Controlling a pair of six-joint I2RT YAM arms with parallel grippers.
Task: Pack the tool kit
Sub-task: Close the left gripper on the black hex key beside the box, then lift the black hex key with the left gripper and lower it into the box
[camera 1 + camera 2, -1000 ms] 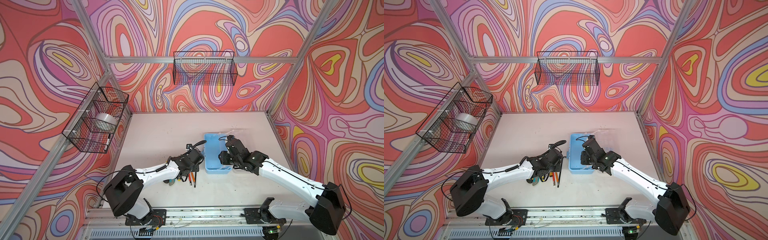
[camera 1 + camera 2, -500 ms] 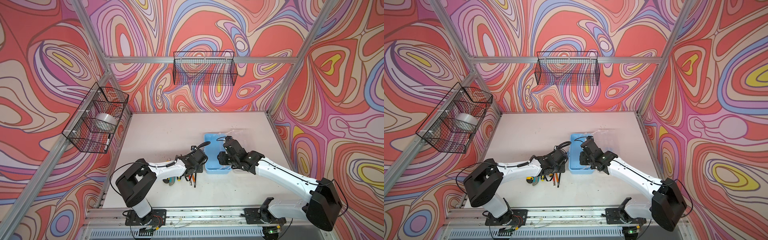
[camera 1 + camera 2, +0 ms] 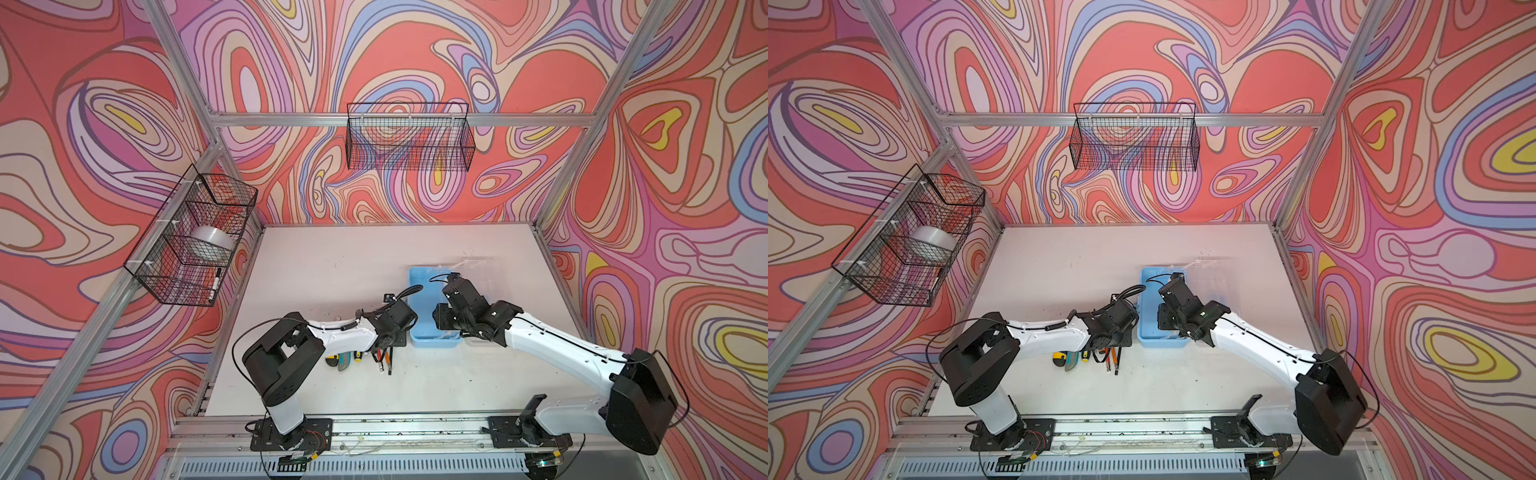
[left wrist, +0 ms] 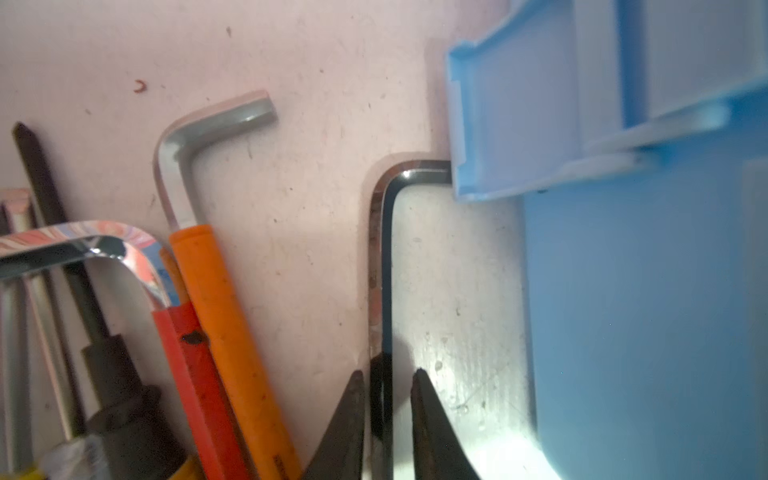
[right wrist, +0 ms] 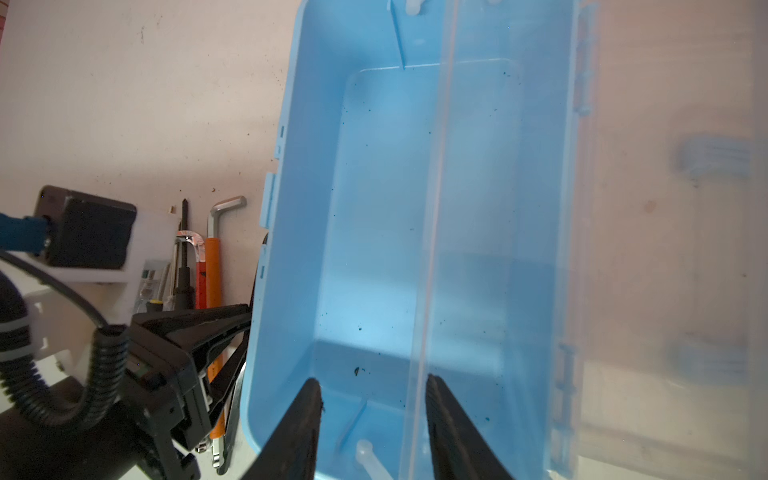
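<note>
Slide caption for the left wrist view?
Left gripper straddling a dark hex key beside the blue case.

The small rectangular light-blue plastic case base (image 3: 434, 341) sits right of the middle of the white tabletop (image 3: 332, 257), with its clear plastic lid (image 5: 665, 249) opened out to its right. My right gripper (image 5: 374, 380) hangs over its near end. Just left of that end lie an orange-sleeved L-shaped hex key, a silver L-shaped hex key (image 4: 183, 145) and yellow-and-dark screwdrivers. A dark L-shaped steel hex key (image 4: 380, 270) lies alongside the case's left wall, between my left gripper's (image 4: 387, 374) fingertips.

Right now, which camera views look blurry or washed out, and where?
Left wrist view: case is a soft blue blur, chrome hex key carries coloured reflections, glare on the table beside the case. Right wrist view: clear lid hazes the table behind it. Both top views: sharp and evenly lit.
</note>
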